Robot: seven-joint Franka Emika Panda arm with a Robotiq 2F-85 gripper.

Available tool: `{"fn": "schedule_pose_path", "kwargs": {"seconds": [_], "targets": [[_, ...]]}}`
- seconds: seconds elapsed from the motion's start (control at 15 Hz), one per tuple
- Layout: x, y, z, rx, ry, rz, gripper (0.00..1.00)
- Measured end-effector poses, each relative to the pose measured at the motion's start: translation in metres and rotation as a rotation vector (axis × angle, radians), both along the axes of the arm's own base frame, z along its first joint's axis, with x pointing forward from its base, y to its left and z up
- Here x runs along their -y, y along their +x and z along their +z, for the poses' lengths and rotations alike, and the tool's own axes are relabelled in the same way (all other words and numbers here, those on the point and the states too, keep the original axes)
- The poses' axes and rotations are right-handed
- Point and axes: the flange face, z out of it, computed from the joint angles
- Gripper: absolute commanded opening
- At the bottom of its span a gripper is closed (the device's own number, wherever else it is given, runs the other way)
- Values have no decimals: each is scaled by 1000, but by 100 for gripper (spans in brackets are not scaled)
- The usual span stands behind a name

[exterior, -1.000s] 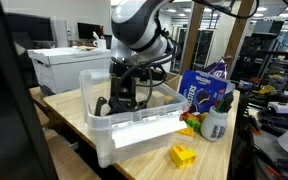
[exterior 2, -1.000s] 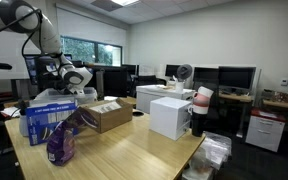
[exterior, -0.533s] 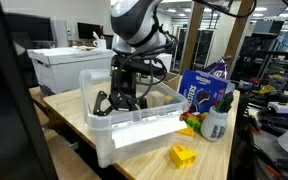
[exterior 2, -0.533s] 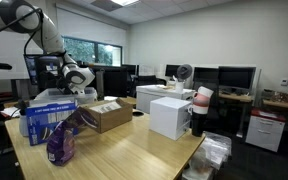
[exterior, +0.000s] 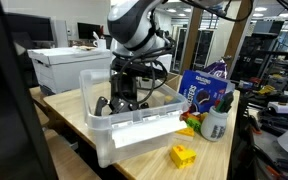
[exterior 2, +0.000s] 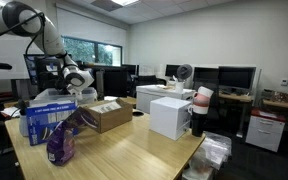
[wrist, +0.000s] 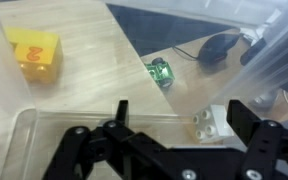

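My gripper (wrist: 178,112) hangs open inside a clear plastic bin (exterior: 144,133), its two black fingers (wrist: 121,110) spread wide just above the bin floor. A white studded block (wrist: 212,125) lies on that floor between the fingers, close to the right-hand one and not gripped. In both exterior views the arm reaches down into the bin (exterior 2: 56,97), with the gripper (exterior: 120,100) low between its walls. Through the clear wall I see a yellow block (wrist: 33,52) on the wooden table outside the bin, a small green object (wrist: 160,70) and a dark rounded object (wrist: 222,46).
A yellow block (exterior: 183,155), a white bottle (exterior: 215,123) and a blue box (exterior: 198,88) sit beside the bin. A white box (exterior: 62,66) stands behind it. A purple bag (exterior 2: 64,142), cardboard box (exterior 2: 106,115) and white cube (exterior 2: 170,116) share the long table.
The arm has shifted slightly inside the bin; the jaws have stayed wide open and nothing was picked up.
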Motion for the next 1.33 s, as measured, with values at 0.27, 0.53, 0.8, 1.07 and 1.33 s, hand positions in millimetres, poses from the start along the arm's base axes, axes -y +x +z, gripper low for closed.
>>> {"fn": "schedule_pose_path", "kwargs": {"seconds": [0.27, 0.53, 0.8, 1.07, 1.33], "targets": [[-8, -3, -8, -24, 15, 16, 100], [-16, -4, -13, -28, 17, 28, 100], [-22, -6, -16, -20, 6, 47, 100], [-28, -6, -14, 7, -27, 83, 100], [-32, -4, -9, 37, -65, 117, 100]]}}
